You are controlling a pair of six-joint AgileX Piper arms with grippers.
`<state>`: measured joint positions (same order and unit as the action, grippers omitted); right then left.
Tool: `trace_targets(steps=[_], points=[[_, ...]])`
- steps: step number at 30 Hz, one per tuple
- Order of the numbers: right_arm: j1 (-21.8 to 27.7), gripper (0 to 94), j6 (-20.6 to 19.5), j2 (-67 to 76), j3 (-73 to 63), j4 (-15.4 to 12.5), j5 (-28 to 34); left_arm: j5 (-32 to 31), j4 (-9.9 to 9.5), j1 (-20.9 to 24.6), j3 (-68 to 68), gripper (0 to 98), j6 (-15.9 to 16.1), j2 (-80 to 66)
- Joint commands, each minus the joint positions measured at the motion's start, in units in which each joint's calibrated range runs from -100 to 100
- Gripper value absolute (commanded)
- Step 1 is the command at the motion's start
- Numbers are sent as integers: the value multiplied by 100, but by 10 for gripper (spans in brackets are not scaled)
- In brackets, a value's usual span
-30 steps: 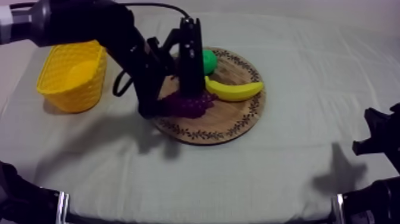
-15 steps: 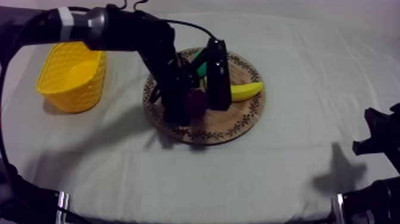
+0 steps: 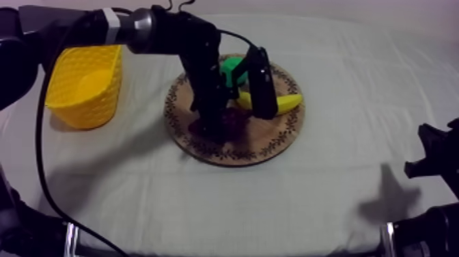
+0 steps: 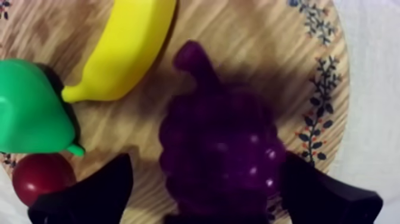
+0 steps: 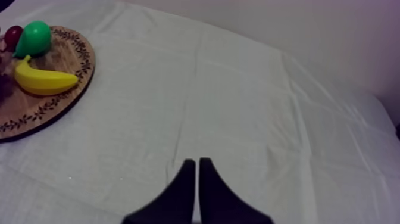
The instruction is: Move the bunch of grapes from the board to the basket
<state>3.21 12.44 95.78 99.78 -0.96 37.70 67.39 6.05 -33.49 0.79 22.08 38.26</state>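
Board (image 3: 273, 147): round, wooden, patterned rim; carries all the fruit, so a dragging finger could shove it on the cloth (image 3: 205, 205)
Yellow basket (image 3: 82, 85): well apart from the board; a shallow grip may drop the load on the way over
Left gripper (image 4: 207, 159): released, fingers (image 4: 89, 190) spread either side of the bunch of grapes (image 4: 220, 149), likely not yet touching
Right gripper (image 5: 196, 162): clenched on nothing, over bare cloth
Bunch of grapes: lying on the board near its rim; long axis runs between the fingers, stem pointing away toward the banana (image 4: 122, 50); knobbly sides may slip
Small red fruit (image 4: 41, 179): just beside one finger, could be nudged
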Motion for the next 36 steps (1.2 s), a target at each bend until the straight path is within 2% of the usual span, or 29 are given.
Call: trace_targets(steps=[1,6,14,18,27,36], points=[[1,3,-1,-2,-1,0,4,18,-2,1,-11,906,-7,13],[1,3,-1,-2,-1,0,4,27,-11,-10,-9,826,-43,6],[1,3,-1,-2,-1,0,4,-74,-36,-45,93,535,-98,-86],[1,3,-1,-2,-1,0,4,-144,-48,-54,181,446,-143,-157],[1,3,-1,-2,-1,0,4,-418,-71,-156,678,389,-406,-767],[1,3,-1,-2,-1,0,4,-339,-199,-260,1253,389,-974,-2199]])
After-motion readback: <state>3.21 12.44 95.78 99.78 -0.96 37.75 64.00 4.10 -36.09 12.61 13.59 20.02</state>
